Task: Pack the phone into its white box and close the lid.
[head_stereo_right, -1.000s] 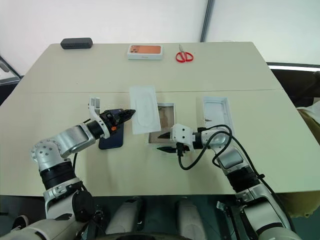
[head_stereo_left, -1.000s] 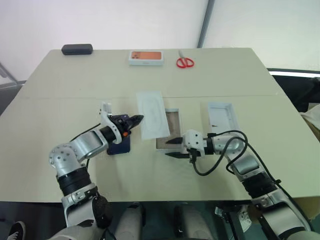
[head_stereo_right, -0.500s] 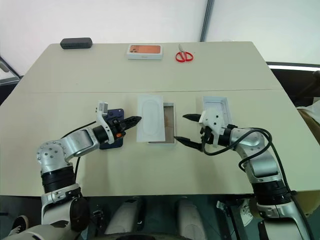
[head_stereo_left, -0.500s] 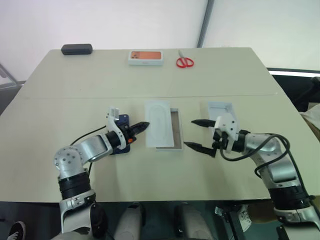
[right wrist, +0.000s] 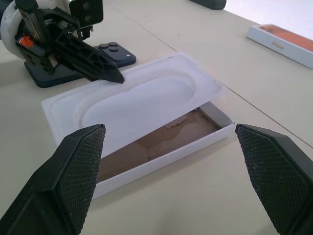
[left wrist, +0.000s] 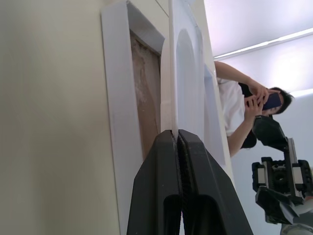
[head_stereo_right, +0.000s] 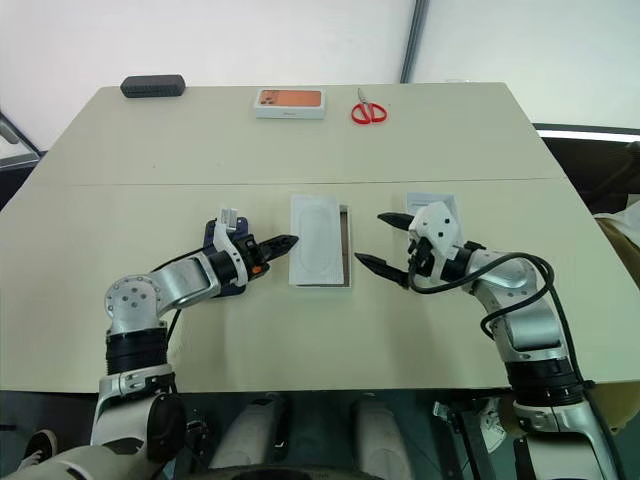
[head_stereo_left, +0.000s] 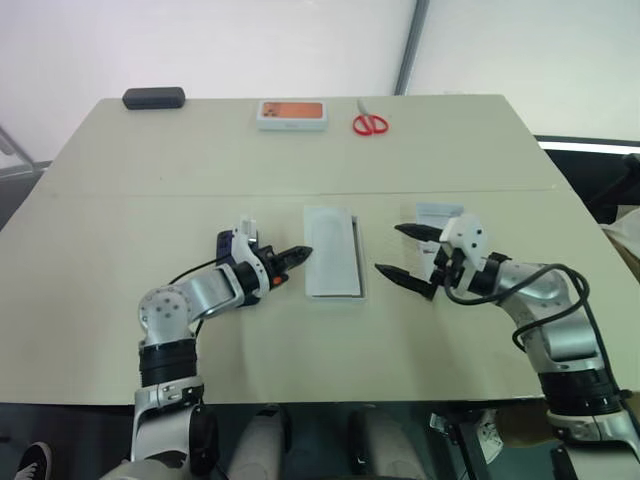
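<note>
Landmark: the white box (head_stereo_right: 346, 248), one only, lying mid-table. Count, left to right: one black oblong case (head_stereo_right: 153, 86) at the far left corner, well apart from the box; one phone (right wrist: 115, 51), dark blue, flat on the table just left of the box, largely hidden under the left arm in the head views, its camera corner clear in the right wrist view; one left gripper (head_stereo_right: 287, 241), fingers pressed together, tips at the left edge of the insert, whether touching it I cannot tell; one thin white insert (head_stereo_right: 317, 250) with an oval recess, lying across the box and covering most of it, so just a narrow strip of rim and tan floor shows along the box's right side; one orange-topped white box (head_stereo_right: 290, 102) far behind the landmark; one pair of red-handled scissors (head_stereo_right: 367, 110) beside that; one right gripper (head_stereo_right: 385, 243), fingers spread wide, empty, just right of the box and clear of it; one lid (head_stereo_right: 432, 203) right of the box, mostly hidden behind the right gripper. One person, partly cut off, appears beyond the table in the left wrist view.
</note>
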Controlling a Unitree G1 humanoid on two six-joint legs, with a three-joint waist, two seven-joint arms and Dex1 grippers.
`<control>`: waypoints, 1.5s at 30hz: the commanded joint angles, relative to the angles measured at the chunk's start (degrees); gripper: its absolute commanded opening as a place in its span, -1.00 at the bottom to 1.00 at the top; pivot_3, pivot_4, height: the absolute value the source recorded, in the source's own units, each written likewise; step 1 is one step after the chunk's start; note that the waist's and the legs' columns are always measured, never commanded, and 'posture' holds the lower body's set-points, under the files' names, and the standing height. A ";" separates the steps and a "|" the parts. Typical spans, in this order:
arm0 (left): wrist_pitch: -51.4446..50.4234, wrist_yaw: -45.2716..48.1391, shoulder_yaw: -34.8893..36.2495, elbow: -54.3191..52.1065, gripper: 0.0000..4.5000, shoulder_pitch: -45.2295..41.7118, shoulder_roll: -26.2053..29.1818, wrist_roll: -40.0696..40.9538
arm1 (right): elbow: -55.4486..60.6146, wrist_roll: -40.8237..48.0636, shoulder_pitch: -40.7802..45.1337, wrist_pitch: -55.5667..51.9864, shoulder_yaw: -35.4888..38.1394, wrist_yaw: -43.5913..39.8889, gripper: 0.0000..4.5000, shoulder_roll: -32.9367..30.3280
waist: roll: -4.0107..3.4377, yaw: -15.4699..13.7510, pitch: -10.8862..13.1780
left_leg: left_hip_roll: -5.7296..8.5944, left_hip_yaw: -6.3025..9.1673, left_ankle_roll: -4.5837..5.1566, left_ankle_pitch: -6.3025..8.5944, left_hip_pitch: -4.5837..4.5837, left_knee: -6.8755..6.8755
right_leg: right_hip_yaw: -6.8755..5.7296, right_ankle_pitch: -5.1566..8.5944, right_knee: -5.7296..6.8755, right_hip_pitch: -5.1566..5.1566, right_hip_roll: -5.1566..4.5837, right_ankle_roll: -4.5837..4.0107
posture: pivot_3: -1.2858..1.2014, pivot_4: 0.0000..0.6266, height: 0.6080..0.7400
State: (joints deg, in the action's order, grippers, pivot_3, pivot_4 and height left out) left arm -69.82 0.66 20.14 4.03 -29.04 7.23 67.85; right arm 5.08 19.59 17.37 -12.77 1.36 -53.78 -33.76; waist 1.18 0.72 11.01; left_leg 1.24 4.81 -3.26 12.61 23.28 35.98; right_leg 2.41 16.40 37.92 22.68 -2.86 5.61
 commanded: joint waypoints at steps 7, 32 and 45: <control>1.71 1.93 -2.00 -0.15 0.05 -1.53 -0.26 -2.51 | -0.25 -0.55 0.58 2.78 -0.03 0.28 1.00 0.34 | 0.00 0.10 0.00 | 0.00 0.00 0.00 0.00 0.00 0.00 | 0.00 0.00 0.00 0.01 0.02 0.00 | 0.03 -0.52 1.00; 23.71 26.53 -10.62 -17.51 0.49 8.28 19.93 -21.38 | -5.36 -11.03 9.49 5.59 -12.03 6.66 -0.55 10.25 | -0.03 -0.09 0.01 | -0.09 -0.05 -0.17 -0.10 -0.01 -0.35 | 0.08 -0.02 0.01 0.24 0.06 -0.09 | 0.03 -0.52 1.00; 26.44 27.69 -11.71 -17.40 0.49 10.66 18.09 -24.66 | -16.14 -26.84 13.06 13.91 -19.61 10.27 -1.00 7.99 | -0.02 0.30 0.02 | -0.07 0.00 -0.15 -0.10 0.06 -0.33 | 0.01 -0.04 -0.11 0.23 0.02 -0.08 | 0.03 -0.52 1.00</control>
State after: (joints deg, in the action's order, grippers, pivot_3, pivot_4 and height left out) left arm -44.49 27.72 8.45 -11.89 -18.25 25.30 43.71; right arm -10.88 -5.98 29.09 -0.89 -17.97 -43.31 -25.02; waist 1.16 1.02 11.03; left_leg 1.17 4.80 -3.41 12.52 23.32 35.65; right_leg 2.43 16.36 37.82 22.90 -2.83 5.52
